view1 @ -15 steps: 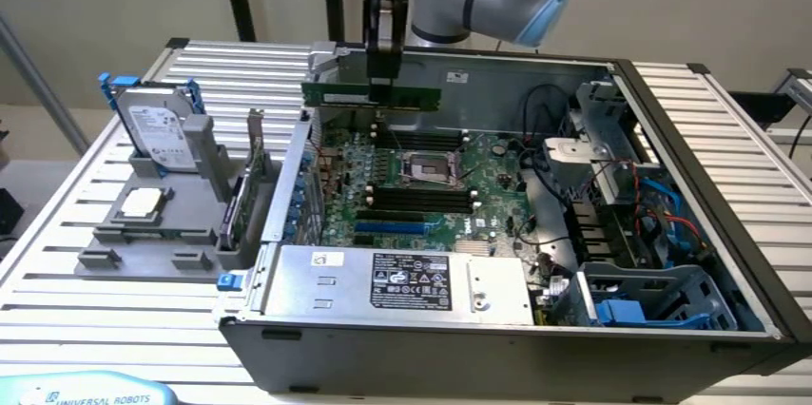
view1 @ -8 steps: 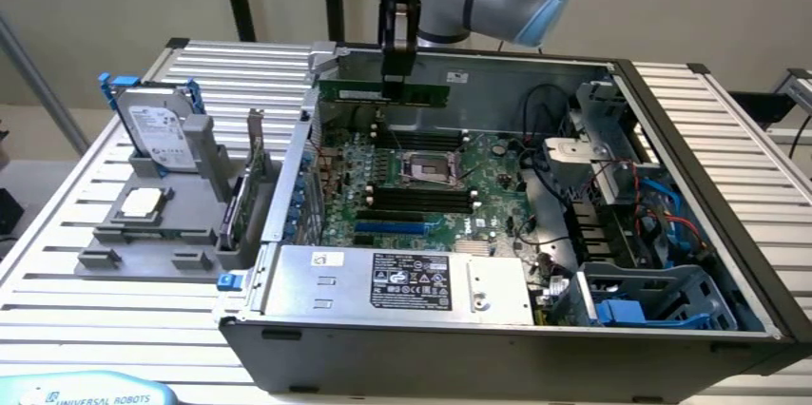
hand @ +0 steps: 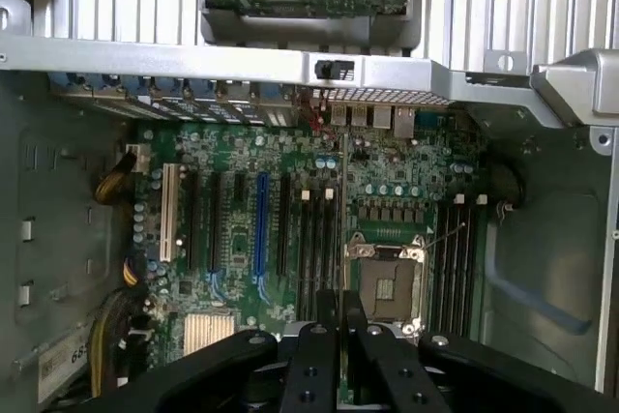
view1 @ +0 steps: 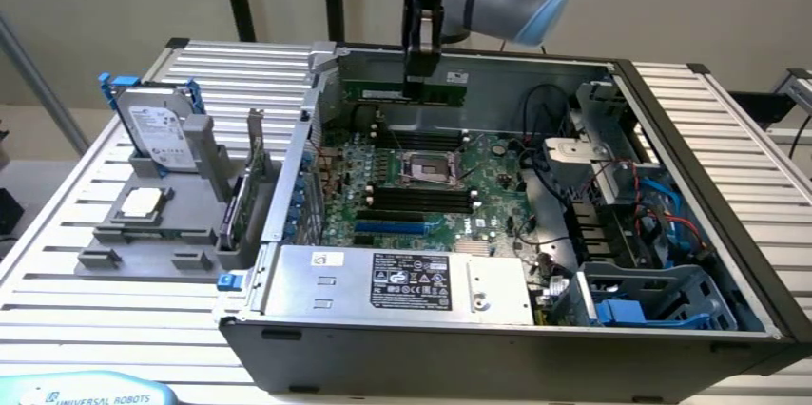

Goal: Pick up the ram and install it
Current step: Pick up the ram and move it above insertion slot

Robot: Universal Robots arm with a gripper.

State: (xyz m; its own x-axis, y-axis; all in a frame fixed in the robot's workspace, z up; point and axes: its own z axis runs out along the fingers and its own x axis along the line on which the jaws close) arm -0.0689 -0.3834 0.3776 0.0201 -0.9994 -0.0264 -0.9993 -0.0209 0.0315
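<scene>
The gripper [view1: 420, 80] is clamped on the ram [view1: 384, 94], pinching its upper edge near mid-length. That grip, I'd judge, keeps the stick level and its contact edge free below. It hangs in the upper centre of the exterior view, over the far part of the open computer case [view1: 705, 196]; its long axis runs across, toward the exterior view's left and right, parallel with the black memory slots [view1: 406, 198] beside the CPU socket [view1: 425, 167] — sensible for seating.

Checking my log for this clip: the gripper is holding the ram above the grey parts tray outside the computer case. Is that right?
Not quite. The gripper does hold the ram, but above the motherboard inside the open computer case, not above the grey parts tray. The exterior view shows this.
</scene>
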